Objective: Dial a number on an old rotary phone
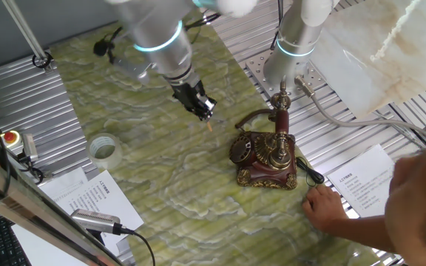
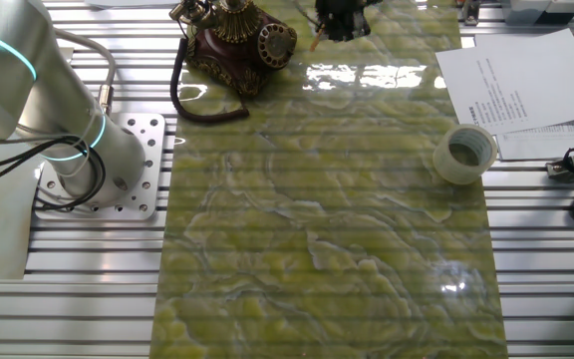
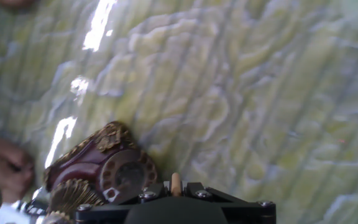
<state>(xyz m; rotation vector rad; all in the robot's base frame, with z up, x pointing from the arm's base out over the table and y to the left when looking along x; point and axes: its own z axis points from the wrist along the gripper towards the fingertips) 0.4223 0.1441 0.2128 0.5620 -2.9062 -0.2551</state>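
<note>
We see the phone (image 1: 266, 157) right of centre in one fixed view, standing on the green marbled desk (image 1: 161, 192) with its dial (image 1: 243, 150) tilted up and toward the left of the frame, the side the arm is on. That facing seems chosen so a tip can reach the finger holes from above. A person's hand (image 1: 324, 209) rests on the desk at lower right, just beside the base, probably to steady the light phone against the turning force.

The end effector (image 1: 202, 108) hangs up and left of the dial, apart from it. A thin pale peg (image 3: 176, 184) juts from between its fingers in the hand view; we judge it is clamped there as a dialing stylus, the fingers closed tight around it. In that view the dial sits at lower left, so we still need to line up over a hole.

A tape roll (image 2: 464, 154) lies well apart, right of centre in the other fixed view.
</note>
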